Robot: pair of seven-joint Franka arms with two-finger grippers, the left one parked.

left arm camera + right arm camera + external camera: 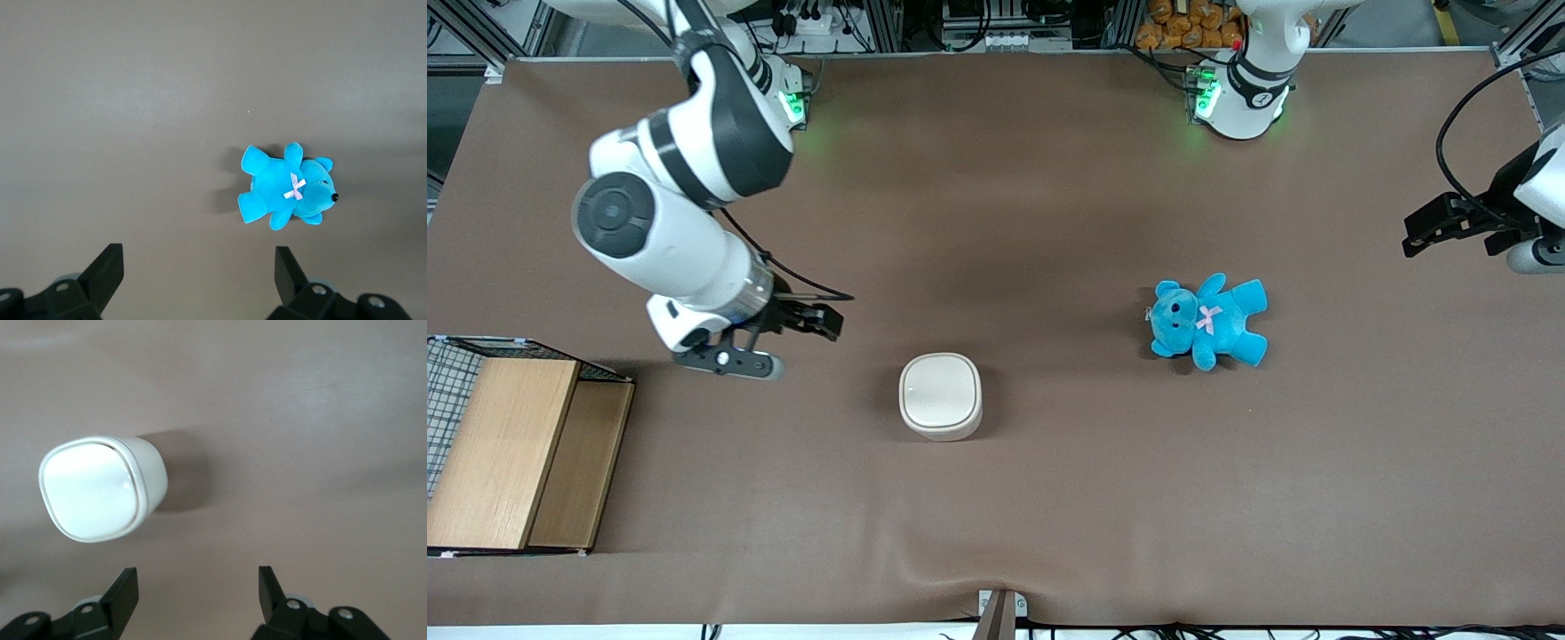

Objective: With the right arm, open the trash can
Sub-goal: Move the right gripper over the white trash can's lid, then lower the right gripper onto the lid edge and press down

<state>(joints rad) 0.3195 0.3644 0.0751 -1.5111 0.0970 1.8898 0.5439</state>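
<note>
The trash can point(941, 396) is a small cream-white bin with a rounded-square top, standing upright on the brown table with its lid down flat. The right wrist view shows the trash can point(97, 490) from above at an angle, lid shut. My right arm point(676, 222) reaches in from the working arm's end of the table. Its black gripper point(827, 322) hovers above the table beside the can, a little farther from the front camera and apart from it. The gripper point(198, 577) is open, with only bare table between its fingers.
A wooden box with wire mesh point(507, 453) stands at the working arm's end of the table, near the front edge. A blue teddy bear point(1208, 322) lies toward the parked arm's end; the left wrist view also shows the bear point(287, 193).
</note>
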